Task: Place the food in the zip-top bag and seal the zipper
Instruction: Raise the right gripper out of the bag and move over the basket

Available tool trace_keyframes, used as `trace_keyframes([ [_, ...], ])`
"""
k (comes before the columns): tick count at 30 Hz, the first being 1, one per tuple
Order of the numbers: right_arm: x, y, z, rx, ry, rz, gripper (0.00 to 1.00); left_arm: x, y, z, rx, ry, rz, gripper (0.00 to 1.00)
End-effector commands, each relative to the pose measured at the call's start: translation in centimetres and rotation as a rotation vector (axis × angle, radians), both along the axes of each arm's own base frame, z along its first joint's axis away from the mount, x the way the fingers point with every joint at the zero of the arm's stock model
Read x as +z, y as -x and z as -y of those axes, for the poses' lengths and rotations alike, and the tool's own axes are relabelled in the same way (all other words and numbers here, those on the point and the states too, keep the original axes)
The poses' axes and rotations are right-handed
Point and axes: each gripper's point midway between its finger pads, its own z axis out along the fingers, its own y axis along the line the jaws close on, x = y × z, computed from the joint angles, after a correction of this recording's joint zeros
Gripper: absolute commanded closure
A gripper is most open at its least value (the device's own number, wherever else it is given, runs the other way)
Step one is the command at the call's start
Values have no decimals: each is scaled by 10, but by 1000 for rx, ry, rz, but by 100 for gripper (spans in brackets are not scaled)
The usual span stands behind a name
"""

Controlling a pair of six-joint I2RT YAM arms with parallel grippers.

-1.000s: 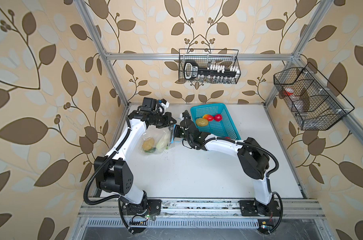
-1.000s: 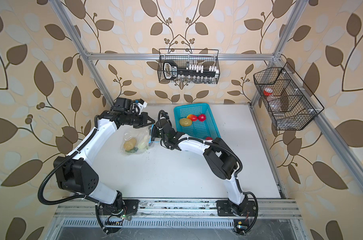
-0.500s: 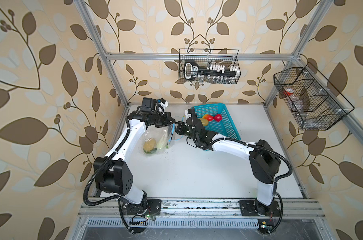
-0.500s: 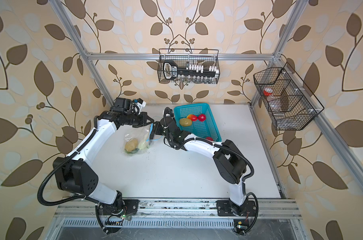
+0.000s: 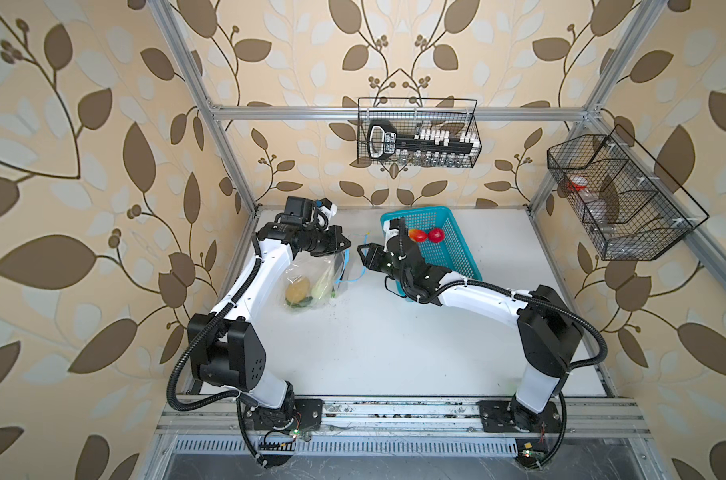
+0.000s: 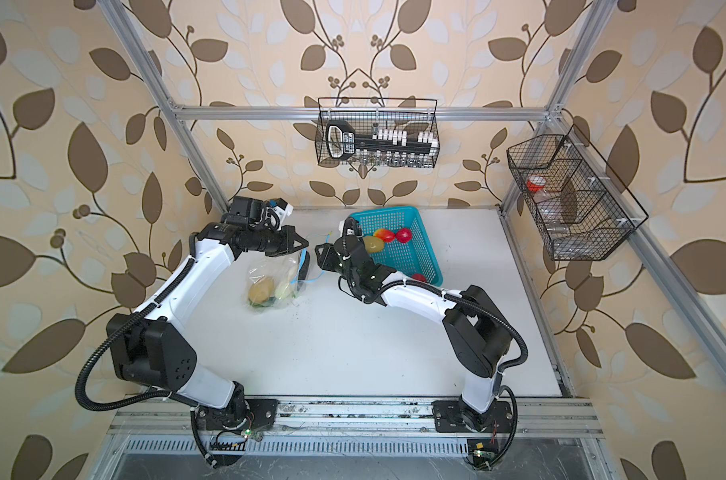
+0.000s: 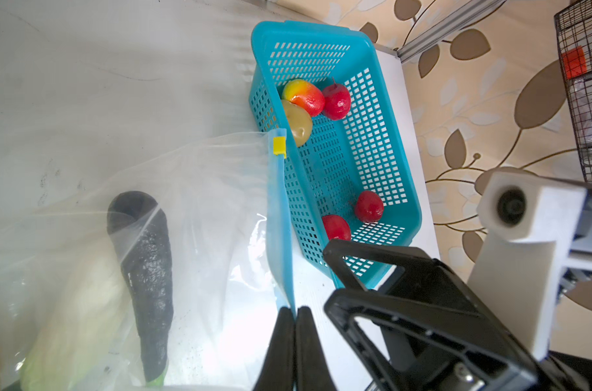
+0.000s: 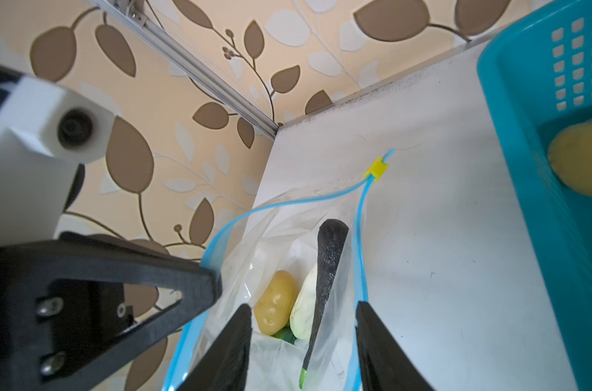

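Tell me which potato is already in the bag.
The potato lying in the clear bag, beside the white vegetable and the dark eggplant. The other potato sits in the turquoise basket, against the red-yellow fruit.

In the right wrist view the frame edge cuts off the turquoise perforated plastic basket (image 8: 525, 135), and the tan toy potato (image 8: 579, 162) inside it is blurred. In a top view the right arm (image 6: 415, 296) covers one basket corner and part of a round red toy fruit (image 6: 418, 277) inside.
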Motion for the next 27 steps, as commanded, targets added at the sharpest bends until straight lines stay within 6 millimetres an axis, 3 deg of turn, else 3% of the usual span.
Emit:
trace_keyframes([
  [1, 3, 4, 21, -47, 5, -26, 48, 10, 5, -2, -27, -14, 39, 100],
  [4, 0, 8, 36, -73, 18, -28, 47, 8, 6, -2, -35, -24, 25, 100],
  [10, 0, 14, 64, -115, 16, -87, 30, 8, 8, -3, -27, -22, 37, 100],
  [11, 0, 16, 67, -120, 20, -86, 24, 8, 8, -3, -26, -21, 38, 100],
  [12, 2, 17, 71, -128, 24, -85, 1, 8, 9, -3, -26, -20, 38, 100],
  [21, 4, 26, 93, -180, 61, -118, 0, 8, 16, -5, -24, -25, 58, 100],
  [27, -3, 26, 98, -130, -52, -136, 0, 2, 14, -9, -7, -50, 75, 100],
])
